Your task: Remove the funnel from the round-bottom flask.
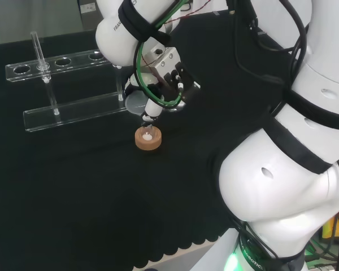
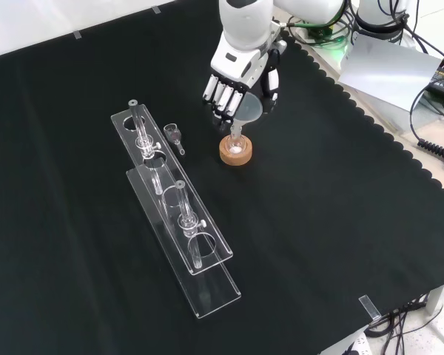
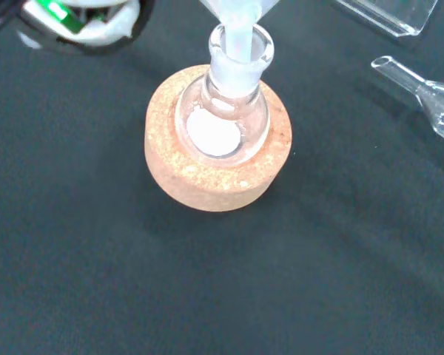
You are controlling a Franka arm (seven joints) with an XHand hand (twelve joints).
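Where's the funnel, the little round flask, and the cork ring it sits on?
funnel (image 2: pixel 251 109), front view, on its cone.
round flask (image 3: pixel 222 122), wrist view, on its glass bulb.
cork ring (image 3: pixel 207 188), wrist view, on its side.

rough cork stand (image 3: pixel 218 174), glossy glass flask (image 3: pixel 223 122)

The round-bottom flask (image 3: pixel 222 122) sits in a cork ring stand (image 2: pixel 236 150) on the worktop (image 2: pixel 340 222), and the funnel (image 2: pixel 248 109) has its stem in the flask's neck. In the front view the hand (image 2: pixel 240 78) is just behind and above the funnel. Left of the stand lies a small glass adapter (image 2: pixel 173 135), and farther left stands a test tube rack (image 2: pixel 181 229) holding tubes.
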